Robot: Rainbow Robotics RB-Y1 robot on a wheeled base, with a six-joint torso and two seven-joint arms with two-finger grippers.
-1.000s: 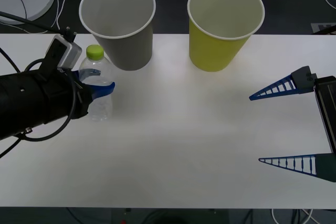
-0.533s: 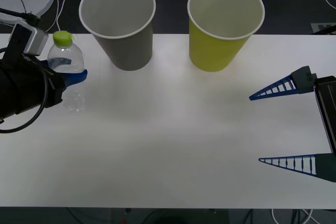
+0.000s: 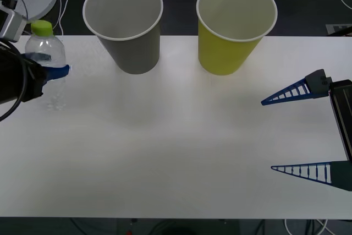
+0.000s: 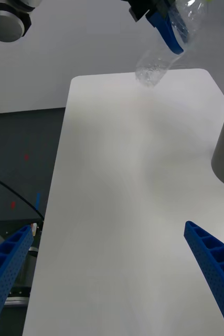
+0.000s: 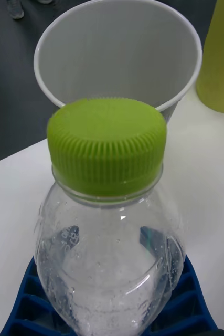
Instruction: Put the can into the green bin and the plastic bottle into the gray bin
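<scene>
Holding the small clear plastic bottle with the lime-green cap [image 3: 46, 61], the left gripper [image 3: 52, 72] has its blue jaws clamped around the bottle's middle. The bottle is lifted off the white surface [image 3: 176, 136], at the robot's far left. The big gray cup-shaped bin [image 3: 125, 23] stands near it, and the big yellow-green cup-shaped bin [image 3: 234, 23] stands just beside that one.

To do this well, I think the arm should bring the bottle right above the gray bin's white rim, keep it upright, then let go. It should not bump the rim.

The right gripper [image 3: 300, 133] waits on the right, jaws wide apart, holding nothing.
</scene>
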